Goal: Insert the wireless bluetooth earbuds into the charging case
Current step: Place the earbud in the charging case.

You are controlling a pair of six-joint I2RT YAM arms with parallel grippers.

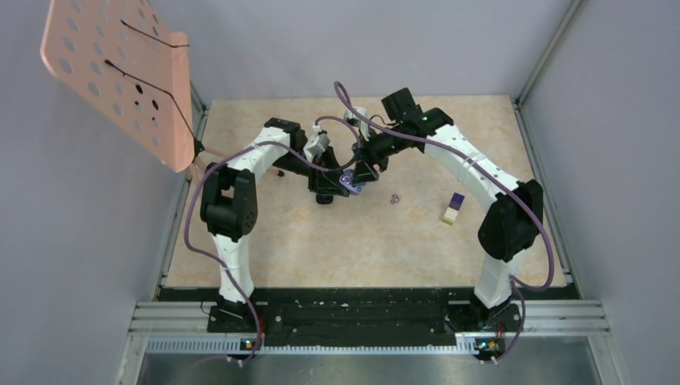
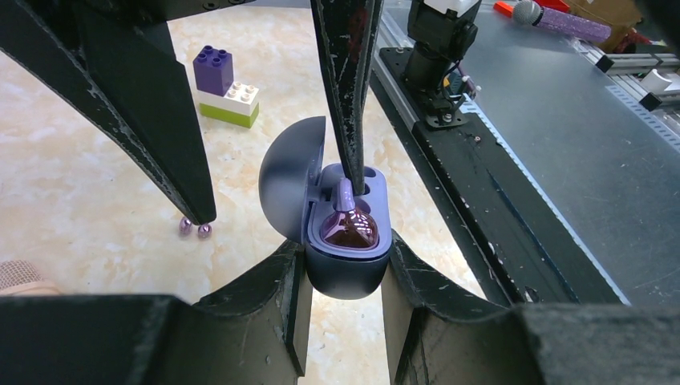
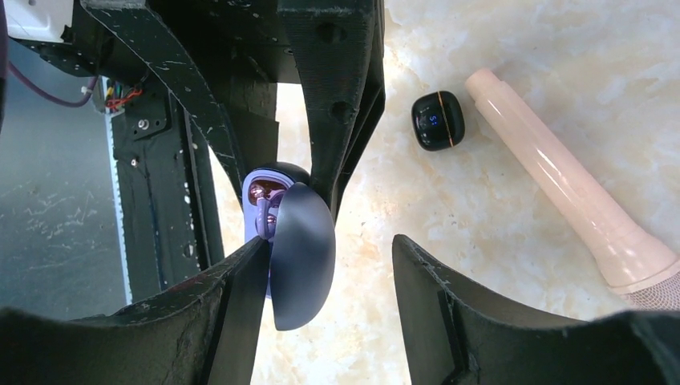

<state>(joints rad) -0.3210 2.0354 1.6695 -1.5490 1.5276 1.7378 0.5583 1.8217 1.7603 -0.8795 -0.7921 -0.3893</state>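
Note:
My left gripper [image 2: 346, 265] is shut on the dark blue charging case [image 2: 345, 281], holding it above the table with its lid [image 2: 285, 188] open. One glossy purple earbud [image 2: 350, 227] sits in the case. My right gripper [image 3: 329, 265] is open. One of its fingers [image 2: 349, 96] points down into the case's far slot by the earbud's stem, and the other [image 2: 160, 120] stands left of the lid. In the right wrist view the lid [image 3: 303, 265] lies against the left finger. One tiny purple earbud lies on the table; the top view shows it too [image 1: 394, 198]. The black earbuds are not visible.
A purple-and-cream block [image 1: 454, 207] stands right of the grippers and also shows in the left wrist view [image 2: 223, 88]. A closed black case [image 3: 438, 120] and a pink microphone-like rod [image 3: 561, 192] lie on the table. A pink perforated board [image 1: 120, 72] hangs at the back left.

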